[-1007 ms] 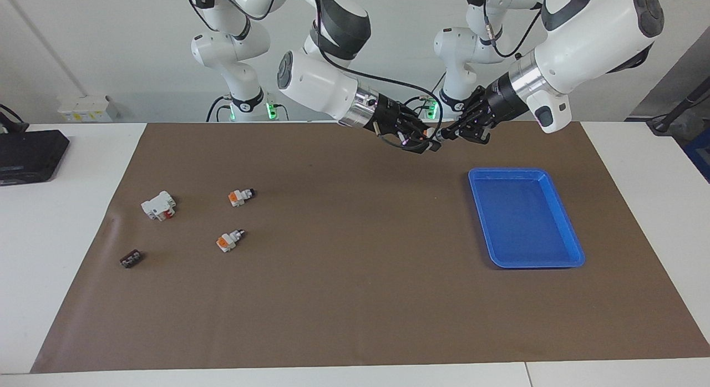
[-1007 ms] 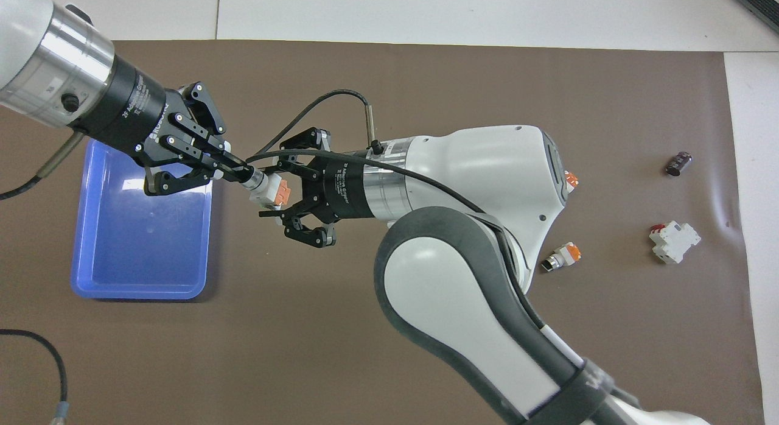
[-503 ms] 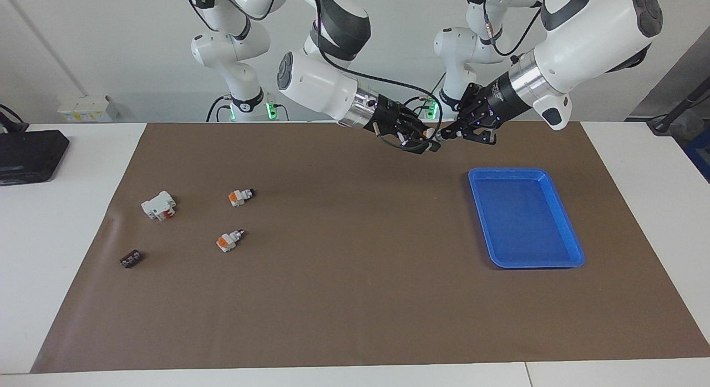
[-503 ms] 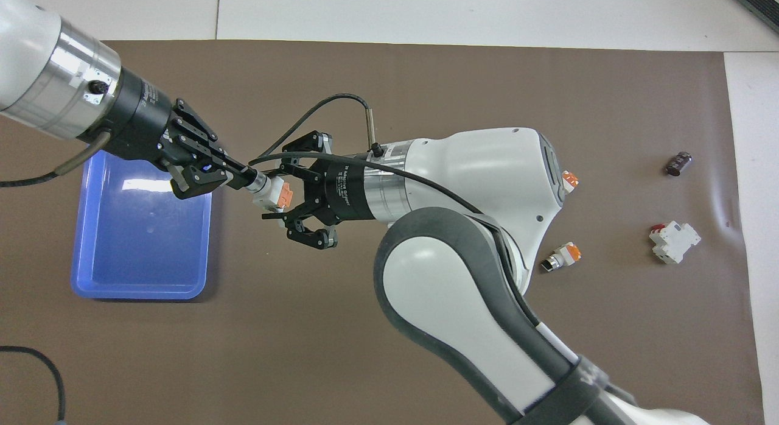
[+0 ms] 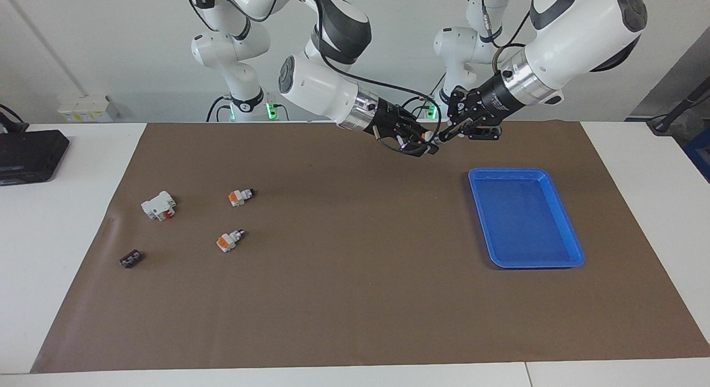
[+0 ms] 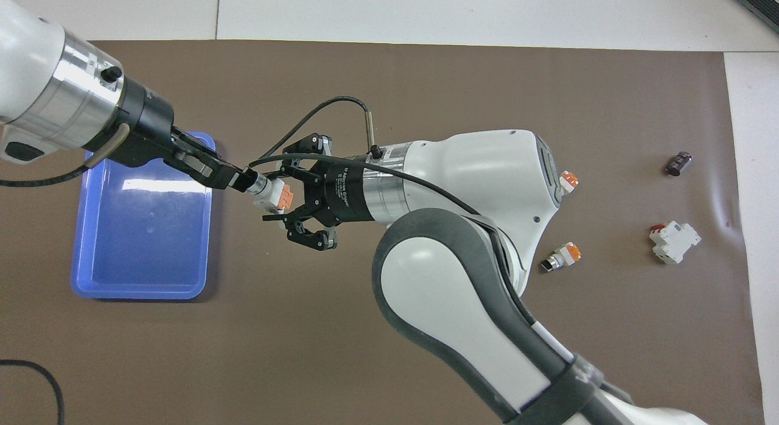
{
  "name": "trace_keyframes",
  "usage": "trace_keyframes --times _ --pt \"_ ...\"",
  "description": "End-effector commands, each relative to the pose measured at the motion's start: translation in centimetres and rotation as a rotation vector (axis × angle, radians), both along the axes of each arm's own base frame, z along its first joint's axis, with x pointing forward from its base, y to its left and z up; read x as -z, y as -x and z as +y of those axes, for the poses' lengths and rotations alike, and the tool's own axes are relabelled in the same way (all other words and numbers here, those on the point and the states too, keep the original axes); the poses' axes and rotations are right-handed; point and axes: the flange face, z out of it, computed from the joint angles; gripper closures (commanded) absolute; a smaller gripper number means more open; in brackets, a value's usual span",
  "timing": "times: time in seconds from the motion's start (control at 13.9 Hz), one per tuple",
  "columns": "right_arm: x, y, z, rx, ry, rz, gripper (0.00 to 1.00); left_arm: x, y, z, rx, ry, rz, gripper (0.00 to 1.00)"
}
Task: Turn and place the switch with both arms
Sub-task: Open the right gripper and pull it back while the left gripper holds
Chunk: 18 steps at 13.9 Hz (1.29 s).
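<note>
One switch (image 6: 275, 193) hangs in the air between both grippers, over the brown mat beside the blue tray. My right gripper (image 6: 277, 196) is shut on its white and orange body. My left gripper (image 6: 243, 180) is shut on its black knob end. In the facing view the left gripper (image 5: 444, 136) and the right gripper (image 5: 422, 144) meet tip to tip at the switch (image 5: 432, 139). Two more switches lie on the mat toward the right arm's end: one (image 5: 240, 197) nearer the robots and one (image 5: 228, 240) farther from them.
A blue tray (image 5: 478, 209) lies toward the left arm's end. A larger white block with a red part (image 5: 158, 205) and a tiny dark piece (image 5: 131, 259) lie beside the two loose switches. A black box (image 5: 28, 154) sits off the mat at the right arm's end.
My left wrist has turned about its own axis while gripping the knob, and its forearm has shifted a little. The right gripper and the switch body stayed nearly in place.
</note>
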Motion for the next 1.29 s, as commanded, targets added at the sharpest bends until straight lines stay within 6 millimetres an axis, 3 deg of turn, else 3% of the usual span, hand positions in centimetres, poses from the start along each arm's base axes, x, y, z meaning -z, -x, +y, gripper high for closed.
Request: trace_keyframes --times 0.0,0.36,0.72,0.79,0.86,0.93,1.22 --pt "-2.0 0.3 0.0 0.012 -0.034 -0.005 1.0 2.2 0.1 1.4 -0.228 -0.062 0.087 1.0" --pt "-2.0 0.3 0.0 0.012 -0.034 -0.005 1.0 2.2 0.0 1.6 -0.258 -0.058 0.08 1.0" --pt "-2.2 0.4 0.0 0.018 -0.035 0.002 1.0 2.7 -0.3 2.9 -0.263 -0.101 0.064 1.0" --pt "-2.4 0.4 -0.1 0.028 -0.036 0.02 0.74 3.0 -0.3 3.0 -0.262 -0.112 0.061 1.0" --pt "-2.8 0.7 0.0 0.021 -0.025 0.005 0.05 3.1 -0.1 3.1 -0.265 -0.113 0.06 1.0" --pt "-3.0 1.0 -0.1 0.014 -0.011 -0.011 0.0 3.3 0.0 3.3 -0.265 -0.112 0.058 1.0" --pt "-3.1 1.5 -0.4 0.0 0.008 -0.02 0.0 5.2 0.9 4.2 -0.209 -0.16 0.018 1.0"
